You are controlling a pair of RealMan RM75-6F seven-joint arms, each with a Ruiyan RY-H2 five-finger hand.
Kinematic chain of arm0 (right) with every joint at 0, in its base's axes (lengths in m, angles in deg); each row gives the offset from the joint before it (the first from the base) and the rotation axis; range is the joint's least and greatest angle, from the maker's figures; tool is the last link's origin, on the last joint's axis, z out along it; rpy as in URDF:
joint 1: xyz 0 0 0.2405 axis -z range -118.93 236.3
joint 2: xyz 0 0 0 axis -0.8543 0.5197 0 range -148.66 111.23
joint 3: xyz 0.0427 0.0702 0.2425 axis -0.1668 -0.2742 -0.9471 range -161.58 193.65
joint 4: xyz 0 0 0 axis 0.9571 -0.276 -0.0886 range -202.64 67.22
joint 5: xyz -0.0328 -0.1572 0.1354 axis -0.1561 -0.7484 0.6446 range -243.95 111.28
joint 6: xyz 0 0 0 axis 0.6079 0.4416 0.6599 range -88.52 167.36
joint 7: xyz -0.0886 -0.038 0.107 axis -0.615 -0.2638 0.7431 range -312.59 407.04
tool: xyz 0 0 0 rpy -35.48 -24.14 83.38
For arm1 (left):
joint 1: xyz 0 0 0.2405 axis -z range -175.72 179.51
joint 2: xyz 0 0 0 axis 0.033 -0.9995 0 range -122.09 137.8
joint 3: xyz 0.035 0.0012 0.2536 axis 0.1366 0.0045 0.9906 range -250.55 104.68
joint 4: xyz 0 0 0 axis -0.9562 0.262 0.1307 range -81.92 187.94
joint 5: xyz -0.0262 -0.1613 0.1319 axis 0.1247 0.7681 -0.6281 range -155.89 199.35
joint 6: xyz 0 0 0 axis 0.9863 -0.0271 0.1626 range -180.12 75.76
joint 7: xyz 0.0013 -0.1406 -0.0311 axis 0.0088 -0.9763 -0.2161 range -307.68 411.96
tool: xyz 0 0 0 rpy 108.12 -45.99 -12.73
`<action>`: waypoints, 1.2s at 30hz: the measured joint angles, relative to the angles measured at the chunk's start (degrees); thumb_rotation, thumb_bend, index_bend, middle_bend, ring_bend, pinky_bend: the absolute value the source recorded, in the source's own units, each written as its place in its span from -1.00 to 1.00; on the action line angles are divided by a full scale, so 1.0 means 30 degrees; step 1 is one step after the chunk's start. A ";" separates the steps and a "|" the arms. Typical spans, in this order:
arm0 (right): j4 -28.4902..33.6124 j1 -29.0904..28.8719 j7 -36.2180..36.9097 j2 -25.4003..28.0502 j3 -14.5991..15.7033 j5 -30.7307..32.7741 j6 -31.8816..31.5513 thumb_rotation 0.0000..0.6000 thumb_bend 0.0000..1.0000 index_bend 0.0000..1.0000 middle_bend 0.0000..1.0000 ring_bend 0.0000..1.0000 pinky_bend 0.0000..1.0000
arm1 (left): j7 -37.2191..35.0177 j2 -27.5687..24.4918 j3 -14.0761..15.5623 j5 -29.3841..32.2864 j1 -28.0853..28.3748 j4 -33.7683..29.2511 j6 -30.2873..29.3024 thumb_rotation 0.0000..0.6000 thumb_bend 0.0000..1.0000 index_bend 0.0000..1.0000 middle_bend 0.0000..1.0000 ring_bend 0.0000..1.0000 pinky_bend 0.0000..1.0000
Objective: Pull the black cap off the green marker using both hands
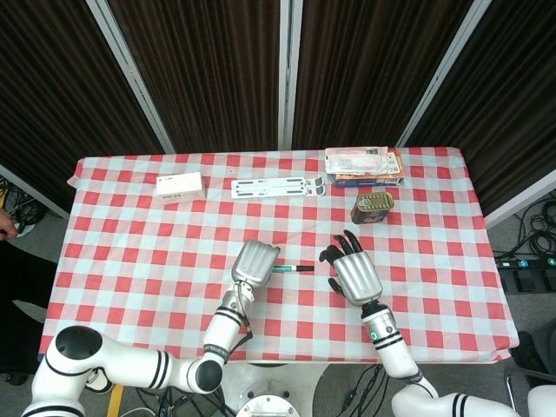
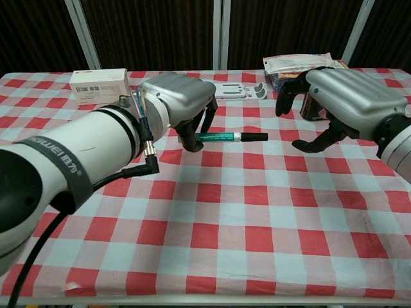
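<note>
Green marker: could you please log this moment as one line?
left hand grips green marker, lifted | black cap on | right hand open beside cap, not touching

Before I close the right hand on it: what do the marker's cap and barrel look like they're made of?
The black cap looks like matte moulded plastic, with no glint on it. The green marker barrel, held by the left hand, looks like smooth, slightly glossy plastic, with a white band near the cap. Both probably slick; too small to confirm texture.
</note>
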 measured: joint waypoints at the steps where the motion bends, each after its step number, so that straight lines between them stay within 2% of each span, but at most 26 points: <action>1: -0.0092 -0.0089 -0.0055 -0.0101 -0.0013 0.0040 0.0012 1.00 -0.72 -0.14 -0.24 -0.67 -0.78 | -0.0008 -0.0013 0.0030 0.0007 0.0024 -0.0027 -0.0022 1.00 -0.24 0.10 0.12 0.74 0.69; 18: -0.2607 -0.1097 0.0439 -0.2792 0.0149 0.0025 -0.0595 1.00 -0.69 0.01 -0.10 -0.53 -0.63 | -0.0138 0.0162 -0.0030 0.0248 0.0399 -0.0018 -0.0364 1.00 -0.24 0.10 0.12 0.74 0.69; 36: -0.3816 -0.1572 0.0738 -0.3720 0.0069 0.0386 -0.0855 1.00 -0.68 0.08 -0.03 -0.50 -0.62 | -0.0020 0.0162 0.0180 0.0279 0.0515 -0.0531 -0.0819 1.00 -0.24 0.10 0.12 0.74 0.69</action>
